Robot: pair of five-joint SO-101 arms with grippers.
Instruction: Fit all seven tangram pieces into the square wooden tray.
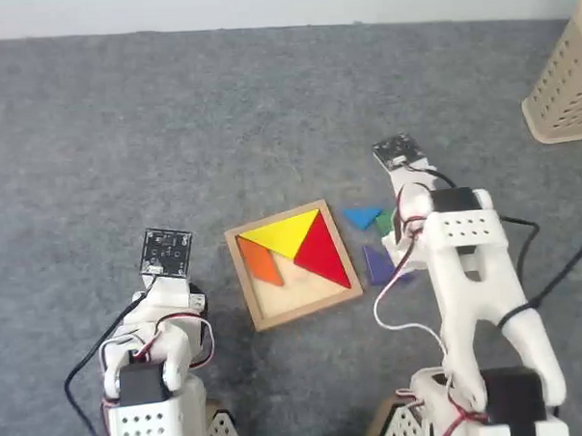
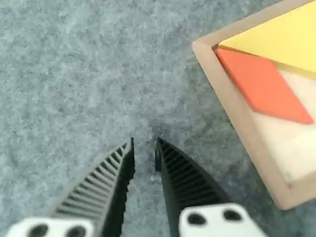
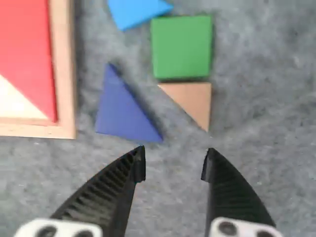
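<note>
High view looks down on a grey, felt-like table (image 1: 122, 119) with two arms at its near edge. The right arm (image 1: 472, 268) is stretched forward beside the tray, which makes sense, since the loose pieces lie on that side. The left arm (image 1: 158, 369) sits folded back, short of the tray's corner and out of the way.

The tray (image 1: 309, 309) lies slightly turned between them. Inside, a yellow triangle (image 1: 284, 235) and a red triangle (image 1: 321, 252) meet edge to edge and fill about half of it. An orange piece (image 1: 262, 263), a parallelogram, is tucked against the rim beside the yellow. The rest of the floor is bare wood, so I'd say three of the seven are home.

Four pieces cluster outside, just beside the rim. A navy triangle (image 3: 121, 111) lies closest to the tray, with a green square (image 3: 181, 47) farther out. A blue triangle (image 3: 136, 11) is at the square's corner, touching it or nearly so. A small tan triangle (image 3: 192, 101) is butted against the square's edge.

The right gripper (image 3: 173, 158) hangs with jaws spread wide and empty, just short of the navy and tan triangles, placed as if one of them were the next pick. The left gripper (image 2: 144, 148) has its jaws drawn nearly together on nothing, over bare table near the tray's corner.
</note>
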